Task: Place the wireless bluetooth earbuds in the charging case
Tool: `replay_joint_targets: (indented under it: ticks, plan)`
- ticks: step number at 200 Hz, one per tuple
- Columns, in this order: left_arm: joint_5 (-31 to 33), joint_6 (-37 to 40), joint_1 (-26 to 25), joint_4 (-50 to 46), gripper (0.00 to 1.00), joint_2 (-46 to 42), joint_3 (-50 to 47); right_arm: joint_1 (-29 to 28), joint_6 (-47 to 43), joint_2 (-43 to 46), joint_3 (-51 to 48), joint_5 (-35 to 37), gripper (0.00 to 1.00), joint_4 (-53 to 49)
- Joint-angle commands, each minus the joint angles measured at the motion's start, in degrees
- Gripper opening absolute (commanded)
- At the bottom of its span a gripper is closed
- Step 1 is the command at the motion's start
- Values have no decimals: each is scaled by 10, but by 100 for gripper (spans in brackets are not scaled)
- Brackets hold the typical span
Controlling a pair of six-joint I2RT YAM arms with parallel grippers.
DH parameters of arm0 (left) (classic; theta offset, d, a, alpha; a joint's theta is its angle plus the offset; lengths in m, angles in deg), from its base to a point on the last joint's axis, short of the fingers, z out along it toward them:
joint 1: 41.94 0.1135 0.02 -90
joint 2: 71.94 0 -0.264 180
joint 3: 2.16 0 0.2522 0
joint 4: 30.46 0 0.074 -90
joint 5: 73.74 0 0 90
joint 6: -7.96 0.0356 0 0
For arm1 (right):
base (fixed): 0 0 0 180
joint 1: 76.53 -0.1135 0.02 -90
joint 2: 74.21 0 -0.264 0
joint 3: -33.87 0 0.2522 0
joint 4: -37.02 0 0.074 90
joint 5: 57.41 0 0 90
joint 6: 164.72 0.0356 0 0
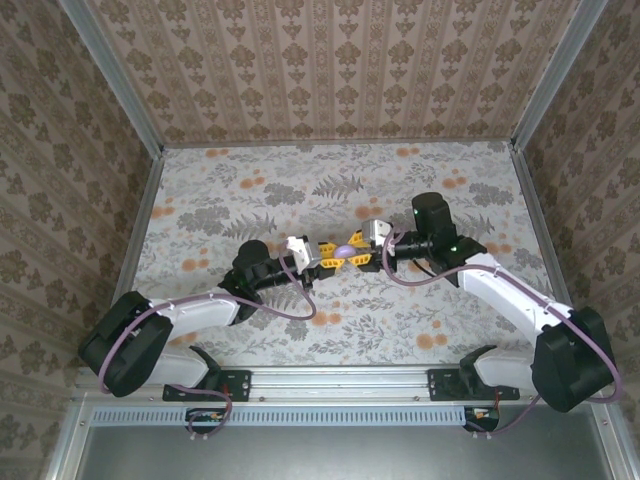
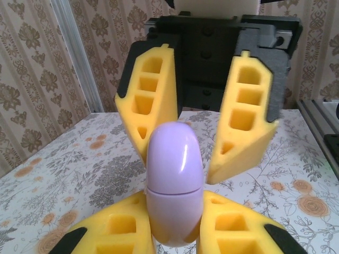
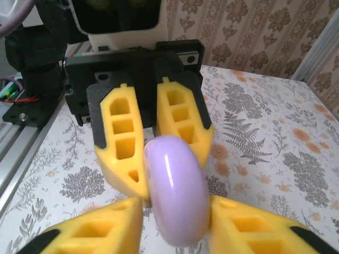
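charging case (image 1: 345,250), frame centre: left gripper (image 1: 324,258) clamped on it; right gripper (image 1: 364,252) straddles lid (image 2: 175,153), grip unclear. step: opening; next needs firm pinch.

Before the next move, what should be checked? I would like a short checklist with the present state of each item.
1. Left hand grips the purple charging case: ok, its fingers are clamped on the lower half.
2. Right hand grips the upper half: cannot tell. Its fingers flank the case, but contact is unclear.
3. Lid open to receive the earbuds: not ok. The lid is shut, with the seam visible as a thin line.
4. Hands aligned: ok, they face each other tip to tip over the middle of the table.
5. Case upright in the left wrist view: ok.
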Motion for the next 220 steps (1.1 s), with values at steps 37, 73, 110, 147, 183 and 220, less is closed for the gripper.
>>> replay_joint_targets:
  ticks: [37,73,110,147,183,220]
  plan:
    - [-2,-3,6,14,9,-15,-4,-4,-27,-3,25,-23,24,-33]
    - [65,-18,8,-7,47,-27,-12,2,-24,-6,48,0,23,-109]
    - [204,-22,8,-121,82,-85,-11,7,21,-30,82,62,23,-205]
    - [310,-13,13,-235,100,-167,-11,6,147,-65,107,103,25,-217]
    - [457,-72,41,-359,100,-243,2,-13,243,-125,139,124,25,-236]
    - [487,-127,123,-494,100,-270,30,-47,278,-208,198,150,24,-283]
